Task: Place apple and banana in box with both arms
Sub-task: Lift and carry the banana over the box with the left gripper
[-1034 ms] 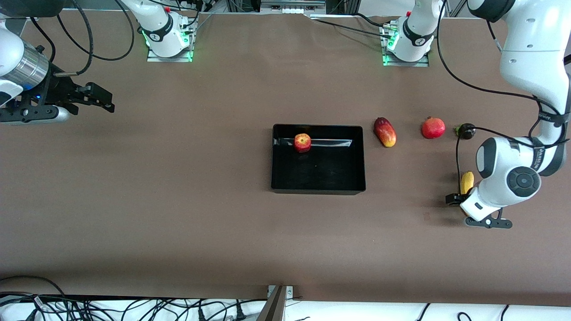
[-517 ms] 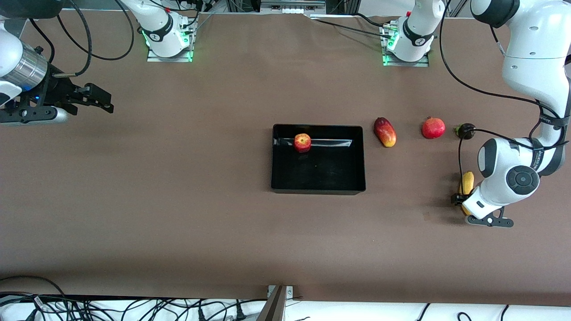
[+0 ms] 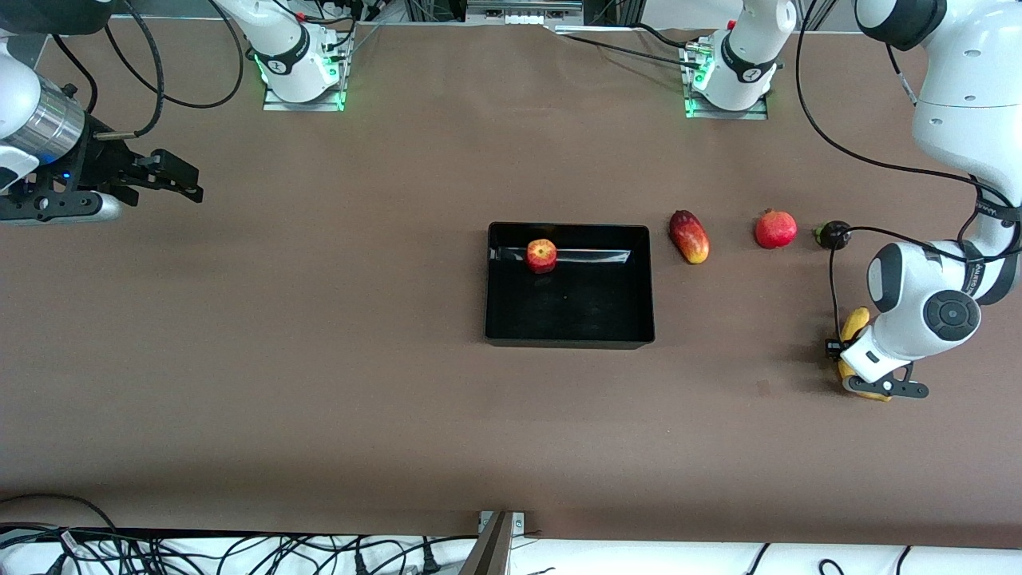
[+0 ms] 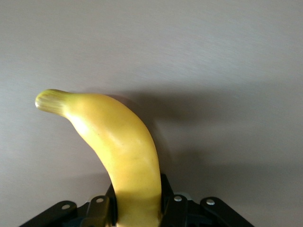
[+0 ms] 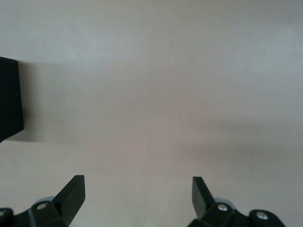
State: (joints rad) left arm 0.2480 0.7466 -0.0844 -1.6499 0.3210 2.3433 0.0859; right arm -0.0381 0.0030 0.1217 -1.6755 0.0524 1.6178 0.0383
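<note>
The apple (image 3: pixel 541 255) lies in the black box (image 3: pixel 591 315), by the wall nearest the robots' bases. The yellow banana (image 3: pixel 855 321) is at the left arm's end of the table, with both tips showing past the wrist. My left gripper (image 3: pixel 858 361) is shut on its middle. In the left wrist view the banana (image 4: pixel 118 142) runs out from between the left gripper (image 4: pixel 137 201), whose fingers (image 4: pixel 168 198) press both of its sides. My right gripper (image 3: pixel 180 177) is open and empty and waits over the right arm's end of the table. It also shows in the right wrist view (image 5: pixel 137 194).
A red-yellow mango (image 3: pixel 689 236), a round red fruit with a crown tip (image 3: pixel 775 229) and a small dark fruit (image 3: pixel 833 234) lie in a row between the box and the left arm. A corner of the box (image 5: pixel 9 99) shows in the right wrist view.
My left gripper has closed on the banana and shifted toward the left arm's end of the table. The banana has turned and moved with it. The right arm has barely moved.
</note>
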